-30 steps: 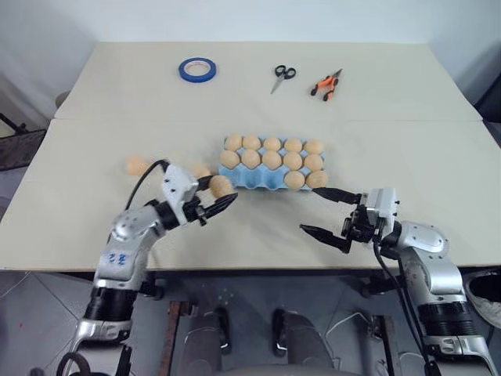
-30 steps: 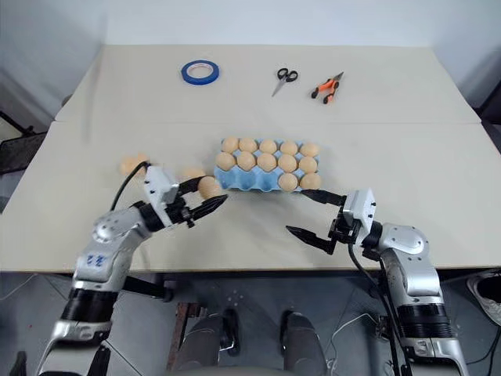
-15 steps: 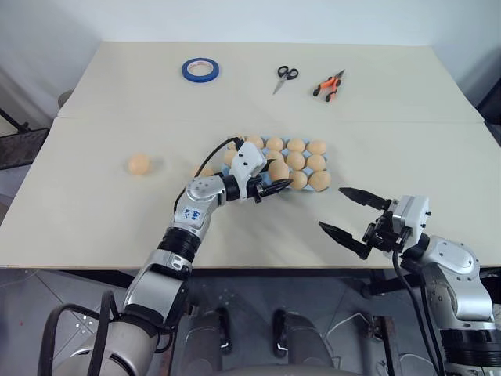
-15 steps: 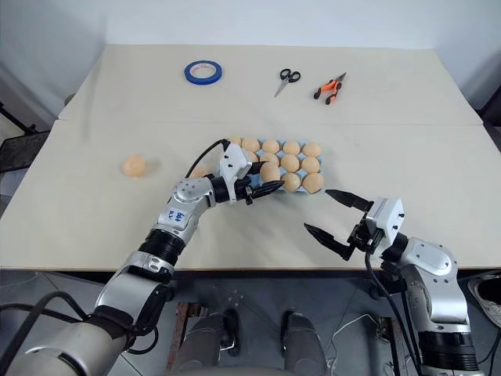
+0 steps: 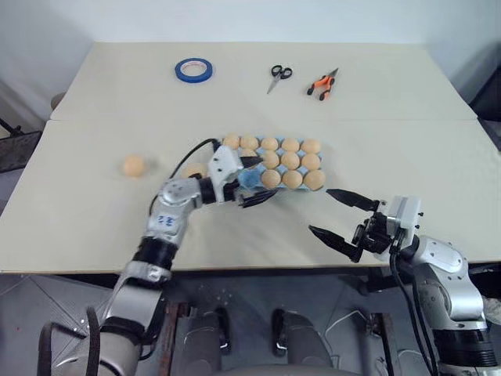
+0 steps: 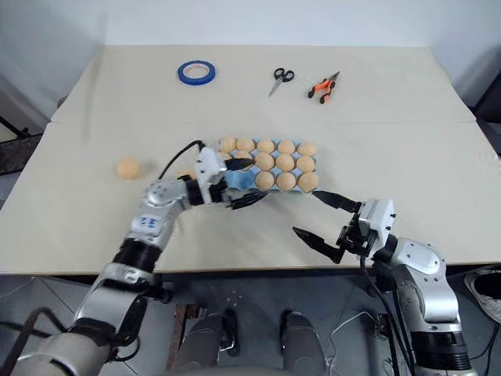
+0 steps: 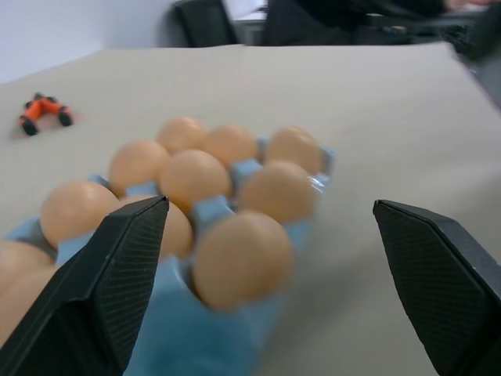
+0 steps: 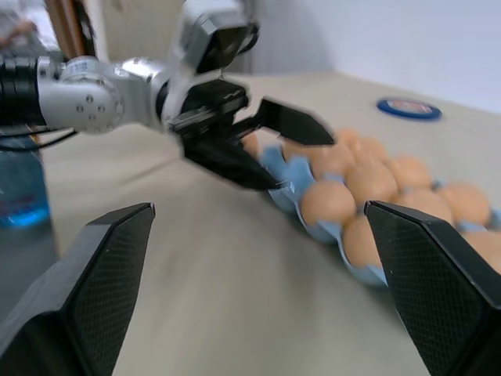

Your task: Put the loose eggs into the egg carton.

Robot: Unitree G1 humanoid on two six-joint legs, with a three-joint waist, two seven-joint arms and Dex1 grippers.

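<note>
Left pincer (image 5: 252, 182) newly open beside egg carton (image 5: 249, 179)

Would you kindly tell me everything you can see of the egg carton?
The egg carton is a light blue moulded tray with no lid, looking like pulp or foam. It lies flat near the middle of the table, long side across the robot's front. Tan-brown eggs sit in most of its cups; the cups at its left near corner show bare blue. The left gripper stands open at that corner, one finger over the tray and one in front of it; whether it touches the carton cannot be told.
</note>
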